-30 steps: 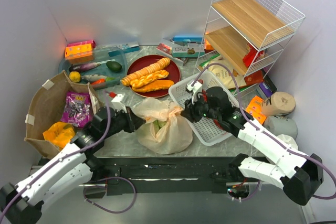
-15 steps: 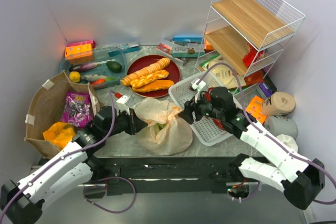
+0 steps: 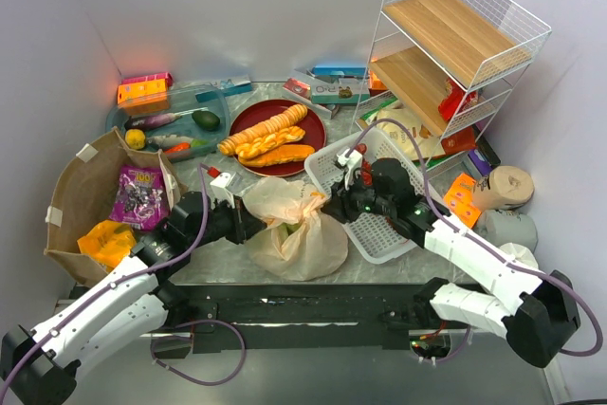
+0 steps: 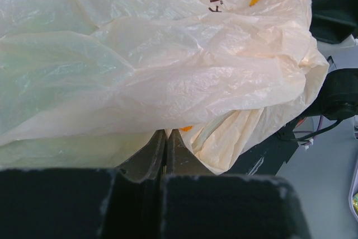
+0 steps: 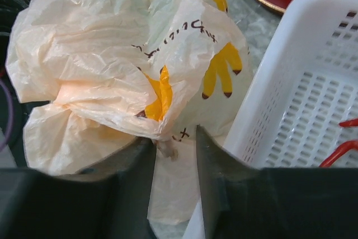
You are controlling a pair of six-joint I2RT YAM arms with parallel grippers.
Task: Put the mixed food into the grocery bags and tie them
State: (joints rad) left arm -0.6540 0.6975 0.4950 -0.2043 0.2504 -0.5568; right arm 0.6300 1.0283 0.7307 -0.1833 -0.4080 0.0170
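Note:
The tan plastic grocery bag [image 3: 299, 225] lies bunched at the table's front, something pale green showing through its film. My left gripper [image 3: 248, 225] is at its left side. In the left wrist view the left gripper [image 4: 165, 132] is shut, pinching the bag's film [image 4: 168, 54] at its tips. My right gripper [image 3: 330, 206] is at the bag's right side. In the right wrist view it [image 5: 174, 132] stands open around a twisted end [image 5: 168, 148] of the bag [image 5: 112, 43]. The brown paper bag [image 3: 81, 192] at the left holds a purple packet [image 3: 139, 194] and an orange packet [image 3: 106, 240].
A white slotted basket [image 3: 322, 170] sits right of the plastic bag, close beside my right fingers [image 5: 302, 82]. Behind are a red plate [image 3: 275, 106] of bread, a clear tub [image 3: 171, 125] of vegetables, boxes, and a wire shelf [image 3: 455, 35] at the right.
My right gripper's jaws have come apart at the bag's twisted end and shifted slightly. The left gripper barely moved and stays shut on the film.

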